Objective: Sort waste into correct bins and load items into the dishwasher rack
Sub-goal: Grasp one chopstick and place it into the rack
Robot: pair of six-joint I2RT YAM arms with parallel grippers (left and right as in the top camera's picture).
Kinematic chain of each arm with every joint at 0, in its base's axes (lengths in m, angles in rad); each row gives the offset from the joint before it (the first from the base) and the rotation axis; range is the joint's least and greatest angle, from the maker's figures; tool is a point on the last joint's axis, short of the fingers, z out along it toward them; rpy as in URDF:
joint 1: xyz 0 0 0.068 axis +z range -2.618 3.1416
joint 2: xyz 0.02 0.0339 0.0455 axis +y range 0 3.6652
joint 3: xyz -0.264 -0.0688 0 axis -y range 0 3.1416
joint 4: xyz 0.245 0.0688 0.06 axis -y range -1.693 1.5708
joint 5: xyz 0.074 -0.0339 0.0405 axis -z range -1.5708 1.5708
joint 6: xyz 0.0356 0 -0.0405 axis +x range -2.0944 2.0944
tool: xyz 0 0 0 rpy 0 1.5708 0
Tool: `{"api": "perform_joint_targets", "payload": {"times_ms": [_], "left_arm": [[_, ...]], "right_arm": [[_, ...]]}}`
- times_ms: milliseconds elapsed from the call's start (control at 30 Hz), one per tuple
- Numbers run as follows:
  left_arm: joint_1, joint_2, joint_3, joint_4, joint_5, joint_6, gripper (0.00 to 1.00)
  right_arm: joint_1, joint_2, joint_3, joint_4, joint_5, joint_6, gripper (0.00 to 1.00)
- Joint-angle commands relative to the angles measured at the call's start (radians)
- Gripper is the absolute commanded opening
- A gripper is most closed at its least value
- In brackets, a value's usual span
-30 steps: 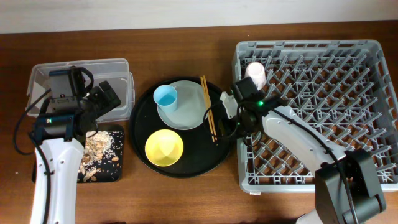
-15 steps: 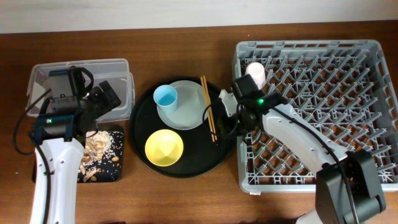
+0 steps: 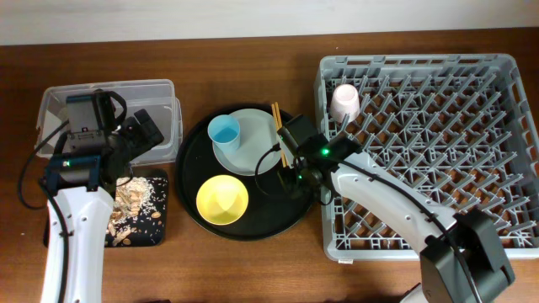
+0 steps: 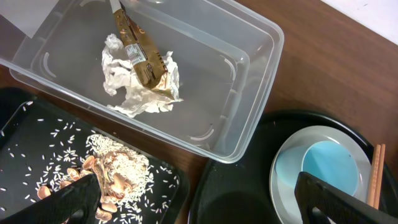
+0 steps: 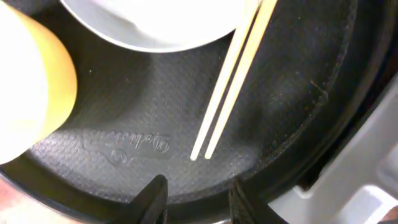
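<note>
the dishwasher rack [image 3: 421,61] fills the right side of the table, and a pale pink cup [image 3: 344,103] stands mouth down in its far left corner. just left of the rack lies the big round black tray [image 3: 261,212], carrying the grey-white plate [image 3: 255,154], the yellow bowl [image 3: 222,199], the light blue cup [image 3: 224,130] and the two wooden chopsticks [image 3: 276,120]. the blue cup stands upright on the left part of the plate. the bowl sits on the tray floor nearer the front edge. the chopsticks lie side by side, with their upper part across the plate's right rim and their lower ends on the tray floor. at far left is the clear plastic tub [image 3: 166,105], with the crumpled white tissue [image 4: 134,93] inside it and the gold-brown wrapper [image 4: 140,56] lying on top of the tissue. touching the tub's front side is the flat black tray [image 3: 157,229], strewn with beige food scraps [image 4: 118,174]. the left gripper [image 4: 196,193] hangs over the tub and flat tray with its fingers spread wide and nothing between them. the right gripper [image 5: 199,194] is low over the round tray's floor, just past the chopsticks' lower ends, its fingers a modest gap apart and holding nothing.
</note>
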Motion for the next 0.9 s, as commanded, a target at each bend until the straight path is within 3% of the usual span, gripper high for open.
{"api": "perform_joint_targets", "payload": {"times_ms": [0, 400, 600, 767, 867], "left_arm": [[0.003, -0.003, 0.015, 0.001, 0.003, 0.005, 0.99], [0.003, -0.003, 0.015, 0.001, 0.003, 0.005, 0.99], [0.003, -0.003, 0.015, 0.001, 0.003, 0.005, 0.99], [0.003, -0.003, 0.015, 0.001, 0.003, 0.005, 0.99], [0.003, -0.003, 0.015, 0.001, 0.003, 0.005, 0.99]], "right_arm": [[0.008, 0.031, -0.031, 0.035, 0.026, 0.013, 0.34], [0.008, 0.207, -0.031, 0.261, 0.041, 0.012, 0.35], [0.008, 0.195, -0.028, 0.261, 0.042, 0.012, 0.29], [0.008, 0.038, -0.028, 0.23, 0.042, 0.012, 0.04], [0.008, 0.0, -0.028, 0.208, 0.041, 0.012, 0.04]]}}
